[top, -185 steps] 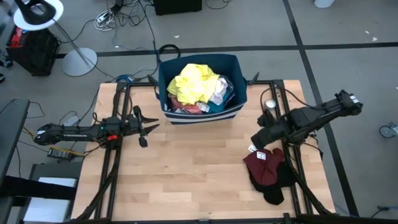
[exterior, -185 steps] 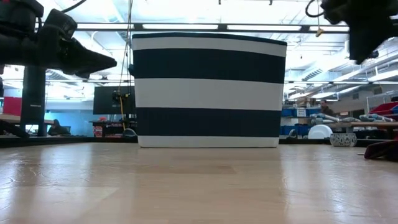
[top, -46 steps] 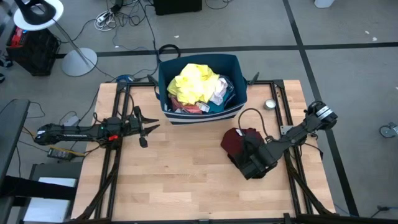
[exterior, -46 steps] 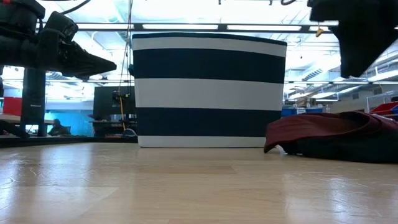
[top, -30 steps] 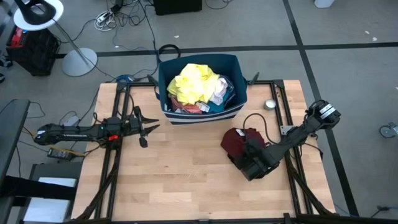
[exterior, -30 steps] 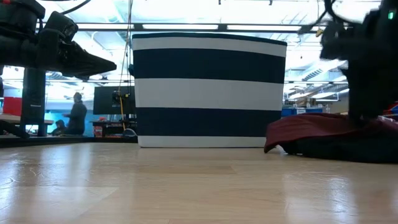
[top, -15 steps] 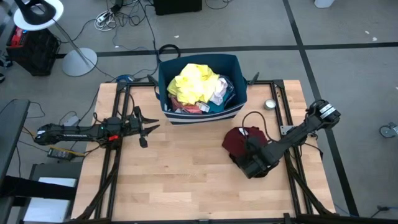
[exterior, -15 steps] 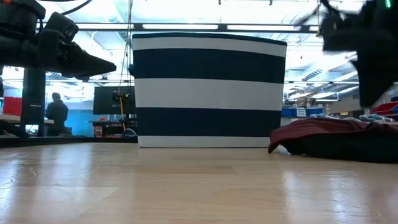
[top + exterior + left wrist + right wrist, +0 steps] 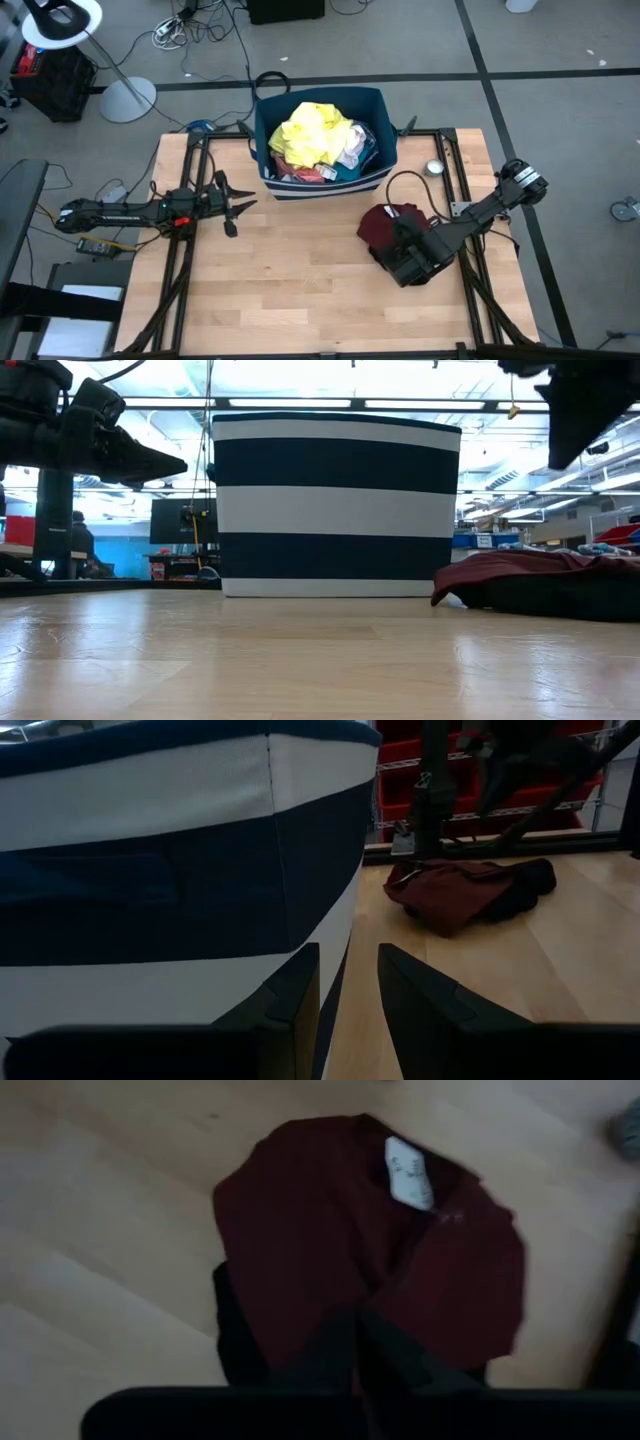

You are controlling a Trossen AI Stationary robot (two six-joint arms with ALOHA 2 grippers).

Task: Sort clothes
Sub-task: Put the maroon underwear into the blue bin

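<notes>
Maroon piece (image 9: 383, 226): heaped with a black top (image 9: 560, 600) on the worktop (image 9: 300, 290), right of the striped bin (image 9: 320, 178) holding the yellow shirt (image 9: 315, 133). Right hand (image 9: 412, 258): above the heap, fingers clenched together, holding nothing we can make out. Left hand (image 9: 232, 207): parted, empty, waiting left of the bin. Handling advice, in our judgement: spread the fingers, pinch one layer only, and lift straight up so the two garments separate.

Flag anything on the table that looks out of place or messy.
The maroon garment lies crumpled on the table, bunched over a black piece rather than laid flat, its white tag exposed. Nothing looks spilled or damaged.
</notes>
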